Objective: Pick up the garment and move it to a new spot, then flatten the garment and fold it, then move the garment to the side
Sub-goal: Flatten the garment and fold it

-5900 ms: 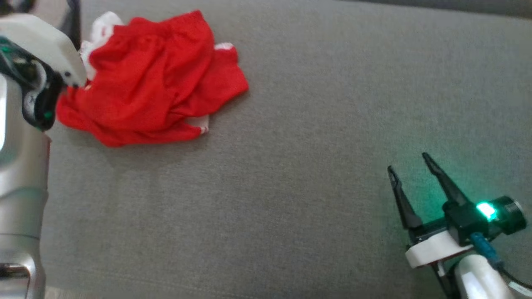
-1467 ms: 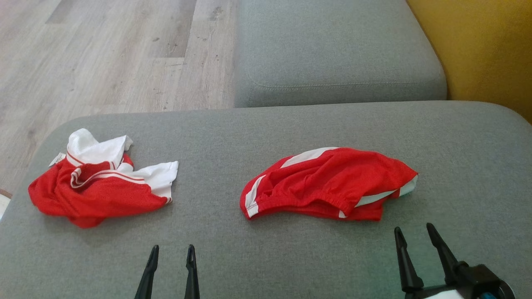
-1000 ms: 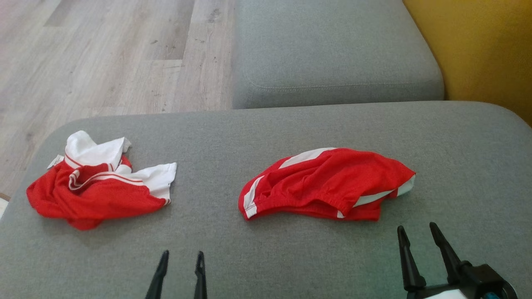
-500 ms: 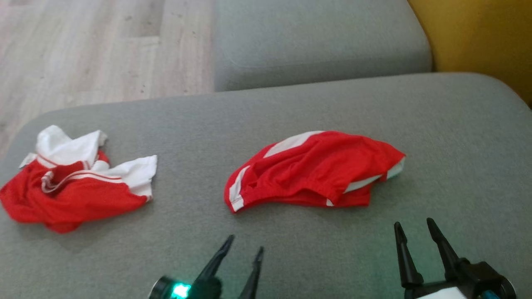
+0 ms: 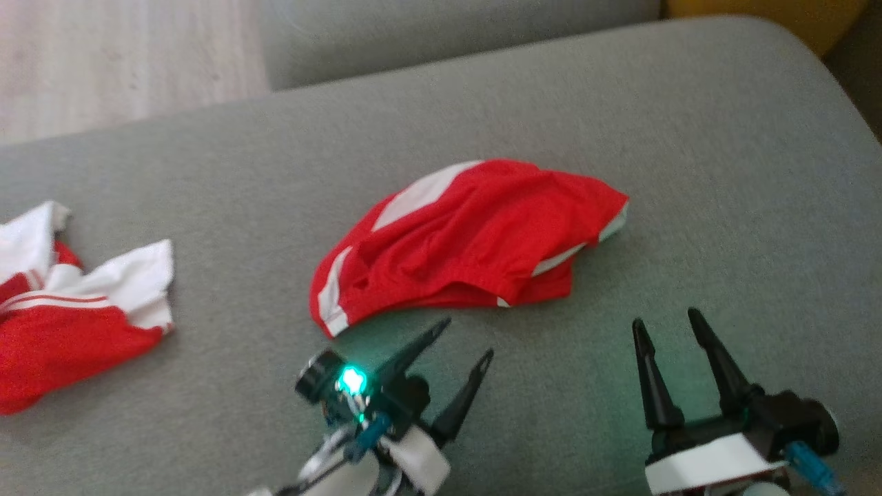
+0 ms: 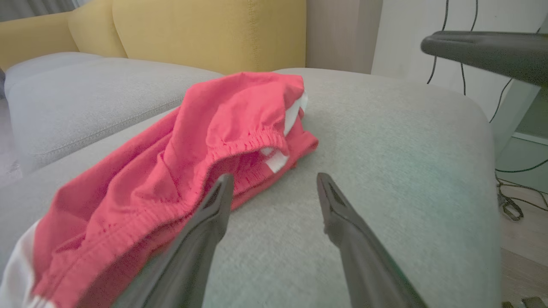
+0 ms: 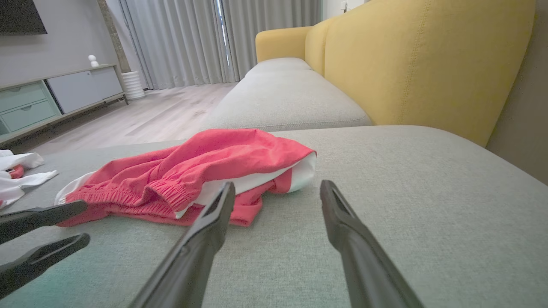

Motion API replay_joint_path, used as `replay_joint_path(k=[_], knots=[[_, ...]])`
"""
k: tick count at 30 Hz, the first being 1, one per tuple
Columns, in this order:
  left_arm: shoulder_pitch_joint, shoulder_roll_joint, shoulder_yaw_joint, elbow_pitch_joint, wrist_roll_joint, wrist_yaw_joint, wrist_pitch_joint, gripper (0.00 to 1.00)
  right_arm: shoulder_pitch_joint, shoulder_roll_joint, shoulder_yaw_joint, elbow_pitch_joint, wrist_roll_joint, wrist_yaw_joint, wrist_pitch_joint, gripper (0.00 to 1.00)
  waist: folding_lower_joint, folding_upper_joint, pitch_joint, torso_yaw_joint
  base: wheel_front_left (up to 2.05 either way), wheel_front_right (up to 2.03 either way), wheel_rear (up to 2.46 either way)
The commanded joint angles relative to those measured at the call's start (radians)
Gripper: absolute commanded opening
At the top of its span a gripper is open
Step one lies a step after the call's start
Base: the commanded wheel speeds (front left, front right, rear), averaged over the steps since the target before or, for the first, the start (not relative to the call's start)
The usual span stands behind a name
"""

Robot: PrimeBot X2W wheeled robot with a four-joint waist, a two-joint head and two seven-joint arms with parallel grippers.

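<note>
Red shorts crumpled on grey cushion. Left gripper just beside their near hem, jaws released, empty. Right gripper near their right end, likewise released.

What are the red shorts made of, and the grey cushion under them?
Red shorts: looks like thin, matte sporty knit, maybe polyester; it wrinkles softly and has a gathered elastic waistband. Grey cushion: woven upholstery fabric, matte, with fine speckled grain.
</note>
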Motion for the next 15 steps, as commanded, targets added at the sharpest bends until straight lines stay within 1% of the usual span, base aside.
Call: replay_joint_path(k=[1,8,15], knots=[[-0.053,-0.006,0.019,-0.022,-0.011,0.009,-0.010,1.00,-0.045,-0.006,0.023,-0.039,0.001,0.008,-0.009,1.00,-0.0003,0.0000,0.064,-0.046,0.00,0.00,0.00],[-0.172,-0.006,0.007,0.023,-0.011,0.022,-0.010,1.00,-0.098,-0.006,0.012,-0.061,0.025,0.008,-0.009,1.00,-0.0003,0.0000,0.148,-0.082,0.00,0.00,0.00],[-0.233,-0.006,-0.012,0.061,-0.006,0.017,-0.010,1.00,-0.119,-0.006,0.008,-0.065,0.035,0.008,-0.009,1.00,-0.0003,0.0000,0.188,-0.093,0.00,0.00,0.00]])
